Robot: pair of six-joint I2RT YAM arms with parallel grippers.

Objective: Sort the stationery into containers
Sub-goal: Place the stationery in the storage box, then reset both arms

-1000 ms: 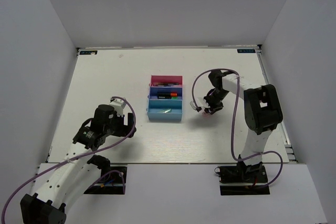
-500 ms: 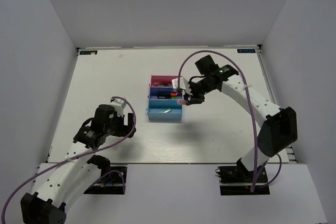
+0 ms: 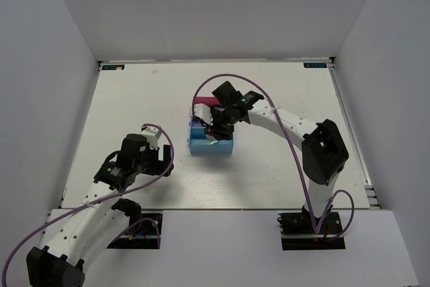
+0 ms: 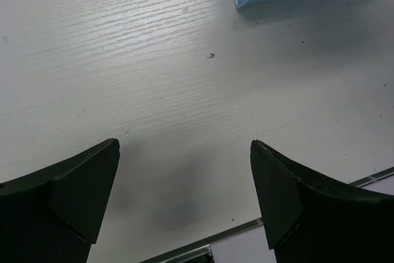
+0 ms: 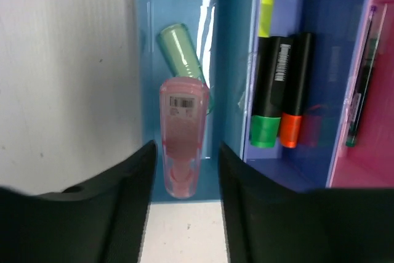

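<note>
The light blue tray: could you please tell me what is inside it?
A mint-green marker, and a pink marker overlapping one end, flanked by the right gripper. The floor beneath them is covered.

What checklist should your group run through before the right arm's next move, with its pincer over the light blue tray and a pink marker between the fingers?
1. Pink marker inside the light blue tray: ok, it rests across the mint-green marker.
2. Right pincer clear of the pink marker: ok, a slim gap shows on each side.
3. Pink marker lying flat on the tray floor: cannot tell.
4. Highlighters kept apart in the dark blue tray: ok.
5. Left pincer open and empty above the table: ok.
</note>
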